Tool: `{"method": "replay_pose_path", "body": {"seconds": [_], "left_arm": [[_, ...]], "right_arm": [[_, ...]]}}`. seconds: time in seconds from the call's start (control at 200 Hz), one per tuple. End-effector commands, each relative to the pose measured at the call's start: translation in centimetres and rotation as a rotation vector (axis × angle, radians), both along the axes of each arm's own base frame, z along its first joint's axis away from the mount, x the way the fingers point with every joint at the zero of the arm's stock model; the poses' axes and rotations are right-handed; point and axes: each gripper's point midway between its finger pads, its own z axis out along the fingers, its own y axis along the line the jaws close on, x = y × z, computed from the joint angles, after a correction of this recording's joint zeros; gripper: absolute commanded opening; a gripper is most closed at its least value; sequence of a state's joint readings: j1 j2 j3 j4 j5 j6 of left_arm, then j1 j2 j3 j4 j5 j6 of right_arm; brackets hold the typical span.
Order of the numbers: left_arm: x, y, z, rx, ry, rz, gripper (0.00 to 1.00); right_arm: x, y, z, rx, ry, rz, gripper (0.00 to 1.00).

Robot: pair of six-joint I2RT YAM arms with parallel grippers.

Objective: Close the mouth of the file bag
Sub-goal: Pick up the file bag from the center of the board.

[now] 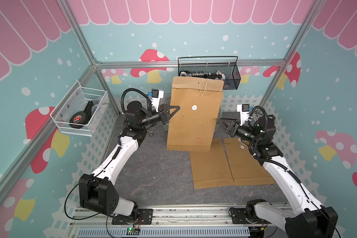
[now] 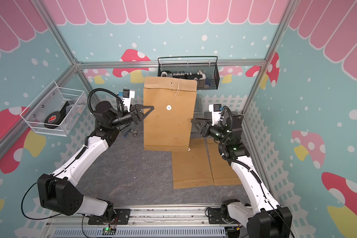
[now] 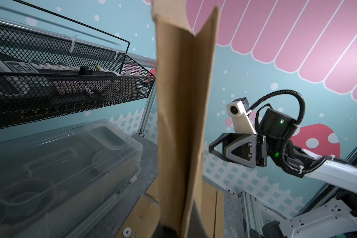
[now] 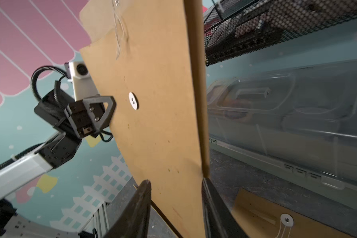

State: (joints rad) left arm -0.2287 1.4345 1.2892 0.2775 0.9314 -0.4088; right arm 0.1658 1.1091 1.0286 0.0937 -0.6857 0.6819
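Bag: brown paper file bag [image 1: 194, 127] is standing up tall over the middle of the grey speckled table [image 1: 153, 175]. Its bottom edge is hanging low, and I cannot tell if it is touching the table.
Mouth: top flap [image 1: 197, 83] is pointing straight up, so the mouth is sitting open.
String: thin white string [image 1: 204, 90] is dangling from the flap, and its end is hanging above the small white round button [image 1: 194, 107] on the bag's front.
Left gripper: black left gripper [image 1: 177, 107] is pinching the bag's left edge, level with the button, with its fingers squeezing tight on the paper.
Right gripper: black right gripper [image 1: 223, 122] is sitting at the bag's right edge, a bit lower down. Its fingers [image 4: 141, 206] are standing apart, one on each side of the edge, and are not squeezing it.
Other bags: two flat brown paper bags [image 1: 211, 167] are lying side by side on the table, near the right arm.
Behind: clear plastic box [image 3: 70, 164] is sitting on the table at the back, and a black wire mesh basket [image 1: 233, 74] is hanging on the back wall above it.
Left wall: white wire basket [image 1: 100, 115] is hanging there, holding a black tape roll [image 1: 77, 121].
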Motion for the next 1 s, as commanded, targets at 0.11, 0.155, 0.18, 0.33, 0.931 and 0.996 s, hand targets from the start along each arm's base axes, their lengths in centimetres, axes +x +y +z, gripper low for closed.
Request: {"method": "replay_pose_path", "body": {"seconds": [0.11,0.155,0.18,0.33,0.931,0.996], "left_arm": [[-2.1,-0.2,-1.1,0.097,-0.085,-0.065,0.00],[-2.4,-0.2,-1.6,0.121,-0.089,-0.074,0.00],[-2.5,-0.2,-1.9,0.136,-0.094,-0.076,0.00],[-2.8,0.0,-2.8,0.192,-0.121,-0.066,0.00],[-4.6,-2.6,-2.8,0.261,-0.197,-0.182,0.00],[-4.5,-2.6,-2.8,0.264,-0.191,-0.177,0.00]], "right_arm": [[1.2,-3.7,3.2,0.010,0.079,-0.165,0.55],[1.4,-4.2,4.2,0.031,0.095,-0.176,0.56],[1.5,-4.3,4.5,0.029,0.107,-0.184,0.56],[1.9,-3.6,4.9,0.012,0.207,-0.144,0.56],[1.9,1.8,3.0,-0.434,0.190,-0.089,0.60],[1.4,2.2,2.7,-0.433,0.187,-0.070,0.53]]}}
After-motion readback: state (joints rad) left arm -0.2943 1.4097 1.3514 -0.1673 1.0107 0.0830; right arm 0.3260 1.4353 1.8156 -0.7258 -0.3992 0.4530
